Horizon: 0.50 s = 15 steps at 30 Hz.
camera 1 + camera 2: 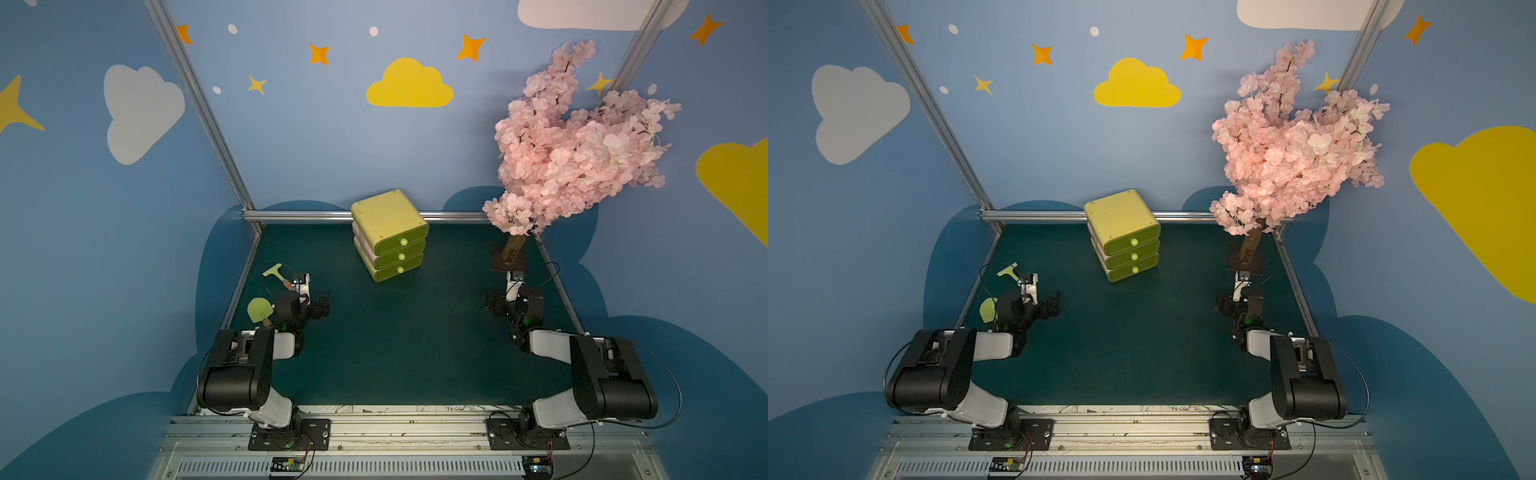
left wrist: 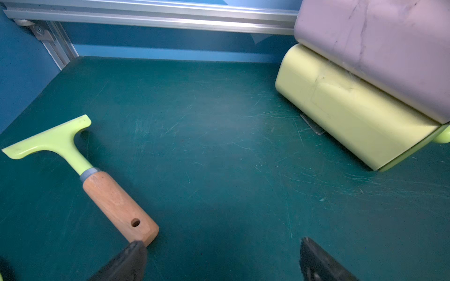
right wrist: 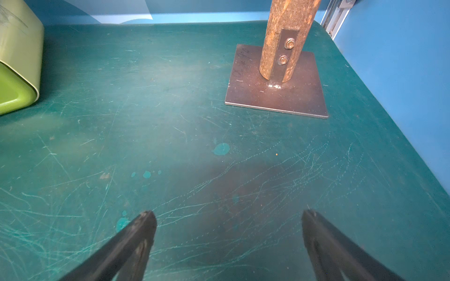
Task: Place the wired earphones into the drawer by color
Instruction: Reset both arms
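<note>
Earphones: no view shows them, so it cannot be told where they are.
Drawer box point(image 1: 388, 235): it stands at the back middle of the green worktop point(image 1: 395, 353), turned a little to one side. It has three drawers, one on top of the other, each with a round knob. All three are pushed in.
Left claw point(image 2: 221, 243): its fingers are wide apart with nothing between them. It sits low over the left side of the worktop.
Right claw point(image 3: 229, 213): its fingers are wide apart and hold nothing. It sits low over the right side.
Scraper point(image 2: 80, 155): it has a green blade and a wooden handle, and it lies flat. The handle end is just beside one left finger; it cannot be told if they touch.
Round green tool point(image 1: 259, 309): it lies by the left edge, partly hidden by the left arm.
Pink flower tree point(image 1: 573, 137): it stands in the back right corner.
Metal plate point(image 3: 275, 92): it lies flat under the tree trunk, near the right claw but apart from it.
</note>
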Each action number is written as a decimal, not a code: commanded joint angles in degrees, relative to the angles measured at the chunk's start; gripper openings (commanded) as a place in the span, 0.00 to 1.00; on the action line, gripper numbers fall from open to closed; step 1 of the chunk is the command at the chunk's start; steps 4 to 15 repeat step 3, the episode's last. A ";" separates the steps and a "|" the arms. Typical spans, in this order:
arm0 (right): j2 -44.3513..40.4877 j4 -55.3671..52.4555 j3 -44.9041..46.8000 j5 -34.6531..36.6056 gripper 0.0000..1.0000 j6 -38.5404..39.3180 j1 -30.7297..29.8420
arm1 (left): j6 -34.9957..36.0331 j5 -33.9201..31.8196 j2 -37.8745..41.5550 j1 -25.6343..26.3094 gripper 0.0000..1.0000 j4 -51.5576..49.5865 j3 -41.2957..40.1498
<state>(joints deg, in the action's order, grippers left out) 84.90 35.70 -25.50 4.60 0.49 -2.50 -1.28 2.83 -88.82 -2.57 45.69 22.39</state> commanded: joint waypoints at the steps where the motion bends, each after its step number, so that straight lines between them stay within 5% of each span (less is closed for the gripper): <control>1: -0.79 -0.64 -0.88 -0.47 0.99 0.46 -0.31 | 0.78 -0.33 0.65 0.16 1.00 0.40 0.75; 15: -0.77 -0.68 -0.90 -0.47 0.99 0.42 -0.32 | 0.83 -0.37 0.75 0.25 1.00 0.60 0.70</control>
